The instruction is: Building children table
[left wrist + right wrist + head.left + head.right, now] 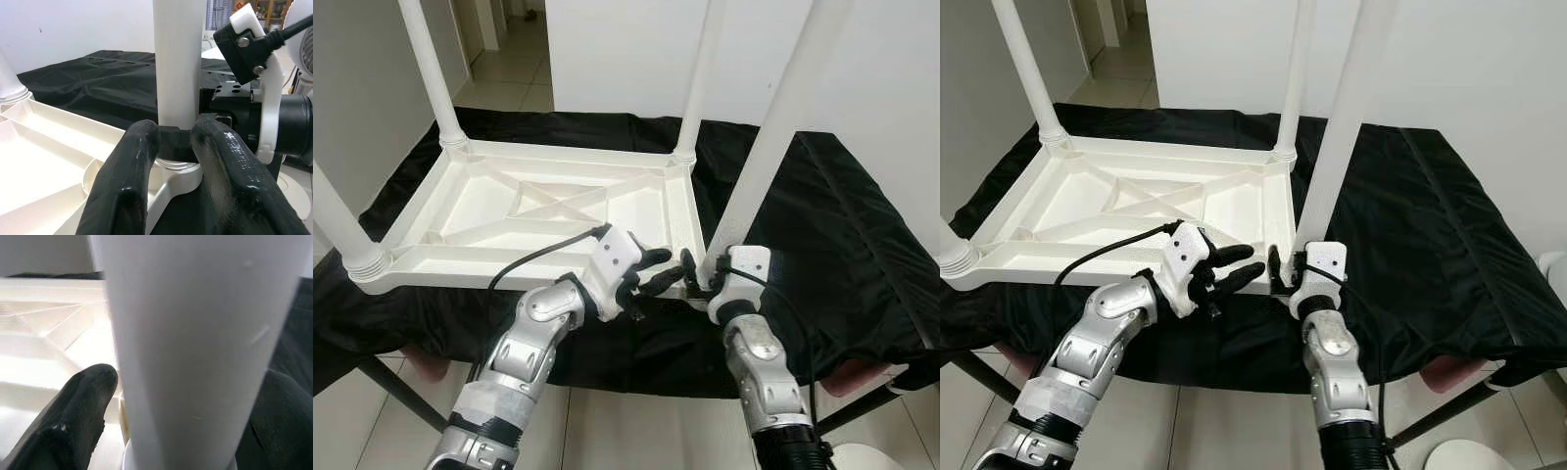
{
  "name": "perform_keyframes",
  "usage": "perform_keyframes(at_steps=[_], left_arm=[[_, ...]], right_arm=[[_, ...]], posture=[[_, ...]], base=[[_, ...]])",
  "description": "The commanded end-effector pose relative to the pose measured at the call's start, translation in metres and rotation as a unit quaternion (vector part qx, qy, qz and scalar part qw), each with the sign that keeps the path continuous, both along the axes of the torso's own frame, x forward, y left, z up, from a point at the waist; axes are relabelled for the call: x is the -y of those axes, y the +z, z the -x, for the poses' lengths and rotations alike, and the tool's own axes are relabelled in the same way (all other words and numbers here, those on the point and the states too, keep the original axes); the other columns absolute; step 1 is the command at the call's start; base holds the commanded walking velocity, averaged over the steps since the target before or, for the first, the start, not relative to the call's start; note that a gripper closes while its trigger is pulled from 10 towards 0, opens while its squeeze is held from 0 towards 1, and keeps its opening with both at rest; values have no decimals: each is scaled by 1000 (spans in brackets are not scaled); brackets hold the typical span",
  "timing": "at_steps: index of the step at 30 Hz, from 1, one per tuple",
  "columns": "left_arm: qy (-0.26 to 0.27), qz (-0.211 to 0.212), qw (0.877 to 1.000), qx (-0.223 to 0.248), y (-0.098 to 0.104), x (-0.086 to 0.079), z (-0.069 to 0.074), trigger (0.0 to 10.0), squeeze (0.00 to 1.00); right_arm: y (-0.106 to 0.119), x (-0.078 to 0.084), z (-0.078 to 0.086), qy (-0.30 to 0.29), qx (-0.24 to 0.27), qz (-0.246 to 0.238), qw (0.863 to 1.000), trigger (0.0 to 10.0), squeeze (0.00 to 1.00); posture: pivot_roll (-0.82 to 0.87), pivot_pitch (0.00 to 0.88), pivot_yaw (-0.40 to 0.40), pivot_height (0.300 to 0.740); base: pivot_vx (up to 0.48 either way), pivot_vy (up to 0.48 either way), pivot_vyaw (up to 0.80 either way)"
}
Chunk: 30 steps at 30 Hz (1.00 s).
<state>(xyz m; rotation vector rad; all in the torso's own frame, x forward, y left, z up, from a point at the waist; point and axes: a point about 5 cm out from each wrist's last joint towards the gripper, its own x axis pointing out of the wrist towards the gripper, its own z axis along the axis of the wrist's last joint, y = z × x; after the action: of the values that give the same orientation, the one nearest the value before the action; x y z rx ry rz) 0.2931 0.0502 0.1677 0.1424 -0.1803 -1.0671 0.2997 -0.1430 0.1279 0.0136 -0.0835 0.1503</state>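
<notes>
The white plastic table top (538,211) lies upside down on black cloth (842,225). My left gripper (658,270) hangs open, empty, beside the near-right white leg (773,137); my right gripper (1285,266) clasps its base. Twisting crookedly could tilt it out of the socket.

No readable text appears anywhere in the scene. The white children's table (558,211) bears no label, brand or number.
</notes>
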Motion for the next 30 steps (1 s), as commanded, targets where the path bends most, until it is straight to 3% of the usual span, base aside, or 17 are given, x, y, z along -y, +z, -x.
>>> perform_keyframes(at_steps=[1, 6, 9, 17, 18, 21, 22, 24, 25, 26, 30], left_arm=[[27, 0, 1000, -2, 0, -2, -1, 10000, 0], [27, -1, 1000, -1, 0, -2, -1, 10000, 0], [19, -4, 1000, -2, 0, 2, 1, 10000, 0], [3, -9, 1000, -9, -3, 7, 4, 10000, 0], [-8, -21, 1000, -13, -9, 10, 9, 10000, 0], [-10, -27, 999, -13, -12, 11, 11, 10000, 0], [-11, -30, 999, -14, -14, 11, 12, 10000, 0], [-11, -32, 999, -16, -16, 11, 13, 10000, 0], [-11, -32, 999, -18, -17, 11, 13, 10000, 0], [-9, -33, 999, -20, -18, 11, 14, 10000, 0], [-8, -34, 999, -20, -18, 11, 14, 10000, 0]], right_arm=[[1, -2, -1, 26, 3, 1, 1000, 10000, 0], [3, 3, -4, 58, 11, 27, 998, 10000, 0], [4, 11, -10, 110, 11, 63, 992, 10000, 0], [6, 18, -17, 149, 8, 83, 985, 10000, 0], [4, 20, -21, 181, -2, 94, 979, 4549, 0], [3, 21, -22, 192, -5, 97, 977, 4549, 0], [2, 22, -22, 198, -10, 98, 975, 3412, 0], [1, 23, -22, 202, -12, 101, 974, 2902, 0], [0, 24, -22, 203, -15, 101, 974, 2078, 0], [-2, 26, -22, 205, -20, 102, 973, 0, 0], [-5, 28, -21, 209, -26, 104, 972, 0, 0]], posture=[[19, 0, -28, 740], [17, 0, -22, 740], [14, 0, -21, 740], [11, 0, -20, 740], [16, 0, -24, 740], [16, 0, -24, 740], [19, 0, -25, 740], [19, 0, -27, 740], [21, 0, -29, 740], [22, 0, -30, 740], [22, 0, -32, 740]], base=[[0, 0, 0], [0, 0, 0], [0, 0, 0], [0, 0, 0], [0, 0, 0], [0, 0, 0], [0, 0, 0], [0, 0, 0], [0, 0, 0], [0, 0, 0], [0, 0, 0]])
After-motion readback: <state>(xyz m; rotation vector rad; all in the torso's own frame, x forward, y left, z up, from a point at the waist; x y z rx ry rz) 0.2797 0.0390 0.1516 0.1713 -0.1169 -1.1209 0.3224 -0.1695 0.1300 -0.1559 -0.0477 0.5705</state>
